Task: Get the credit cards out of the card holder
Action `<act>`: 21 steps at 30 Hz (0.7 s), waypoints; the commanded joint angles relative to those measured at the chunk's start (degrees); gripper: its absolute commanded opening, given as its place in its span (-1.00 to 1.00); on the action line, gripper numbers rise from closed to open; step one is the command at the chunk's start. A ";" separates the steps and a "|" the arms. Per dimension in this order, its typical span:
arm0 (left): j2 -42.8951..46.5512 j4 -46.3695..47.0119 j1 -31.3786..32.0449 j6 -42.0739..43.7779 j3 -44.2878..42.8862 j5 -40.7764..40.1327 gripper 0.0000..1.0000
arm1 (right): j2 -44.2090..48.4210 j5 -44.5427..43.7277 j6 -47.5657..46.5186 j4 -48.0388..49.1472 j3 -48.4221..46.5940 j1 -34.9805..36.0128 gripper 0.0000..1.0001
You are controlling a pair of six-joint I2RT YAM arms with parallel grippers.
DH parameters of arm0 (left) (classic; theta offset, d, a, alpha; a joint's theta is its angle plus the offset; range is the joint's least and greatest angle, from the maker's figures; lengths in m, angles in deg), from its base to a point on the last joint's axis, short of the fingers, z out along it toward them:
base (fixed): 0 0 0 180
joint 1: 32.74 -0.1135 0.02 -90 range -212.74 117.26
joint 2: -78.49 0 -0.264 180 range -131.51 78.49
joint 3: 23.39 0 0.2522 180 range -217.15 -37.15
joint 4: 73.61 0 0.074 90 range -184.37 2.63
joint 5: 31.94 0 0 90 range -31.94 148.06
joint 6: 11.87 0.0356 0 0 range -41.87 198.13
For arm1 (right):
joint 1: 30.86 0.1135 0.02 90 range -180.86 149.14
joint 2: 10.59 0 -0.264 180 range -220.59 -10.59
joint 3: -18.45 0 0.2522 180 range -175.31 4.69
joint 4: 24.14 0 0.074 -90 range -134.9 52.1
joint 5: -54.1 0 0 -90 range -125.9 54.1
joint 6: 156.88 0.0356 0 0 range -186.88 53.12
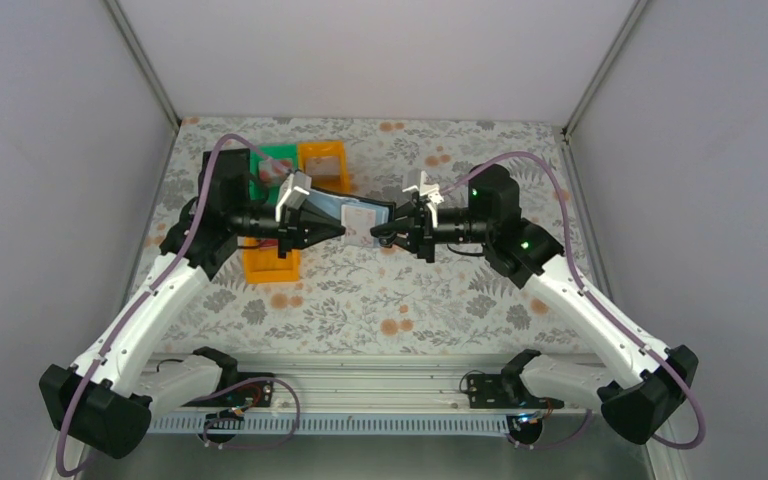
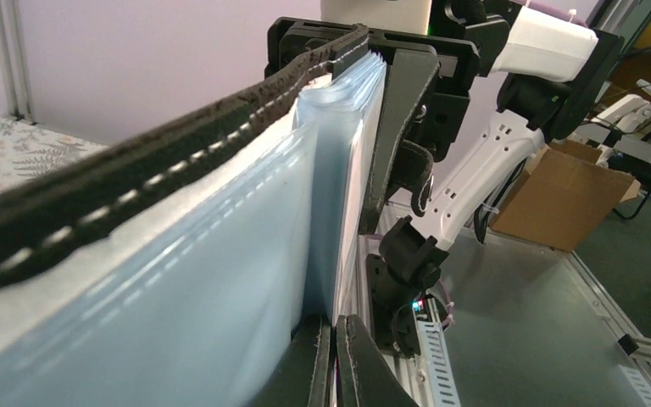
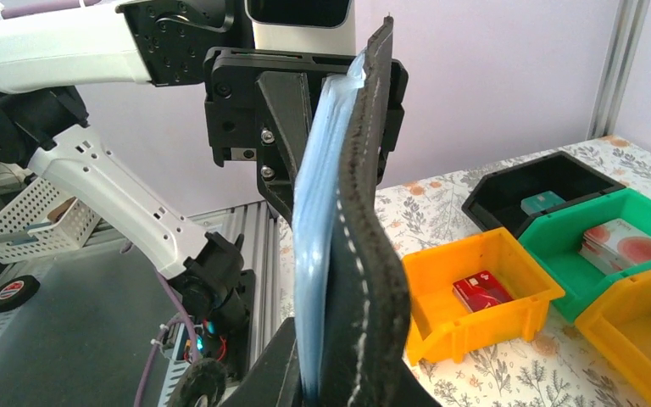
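Observation:
The card holder (image 1: pixel 332 206) hangs above the table between both arms, black outside and pale blue inside. A whitish credit card with red (image 1: pixel 361 221) shows in its right panel. My left gripper (image 1: pixel 339 232) is shut on its left side; in the left wrist view the left gripper (image 2: pixel 336 329) pinches the blue sleeves (image 2: pixel 220 280). My right gripper (image 1: pixel 381 232) is shut on the opposite end; in the right wrist view the right gripper (image 3: pixel 339 381) clamps the holder's black edge (image 3: pixel 369 254). Other credit cards lie in trays: red (image 3: pixel 481 292), whitish-red (image 3: pixel 623 244), teal (image 3: pixel 542 203).
Plastic trays stand at the back left of the flowered table: green (image 1: pixel 278 163), orange (image 1: pixel 324 160) and a nearer orange one (image 1: pixel 268 266) under the left arm. From the right wrist they show as orange (image 3: pixel 441 318), green (image 3: pixel 585 288) and black (image 3: pixel 509 191). Grey walls enclose the table.

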 commanded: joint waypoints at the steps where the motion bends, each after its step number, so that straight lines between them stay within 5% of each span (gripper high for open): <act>1: 1.06 -2.53 -1.14 4.50 -1.44 2.61 -0.95 | 1.29 -0.43 -1.97 -3.54 0.06 -2.73 -0.91; 7: 1.02 -2.91 -1.16 6.14 -1.87 2.97 -0.95 | 0.80 3.57 -1.86 -3.76 -0.26 -4.23 -0.71; 15: 0.81 2.08 0.37 3.26 0.09 1.21 -0.95 | 0.14 6.69 -1.32 -1.63 -0.70 -4.25 -0.87; 21: -0.23 4.05 2.23 2.58 0.01 -2.67 -0.36 | -1.86 9.58 -0.71 -1.10 -1.80 -4.17 -0.86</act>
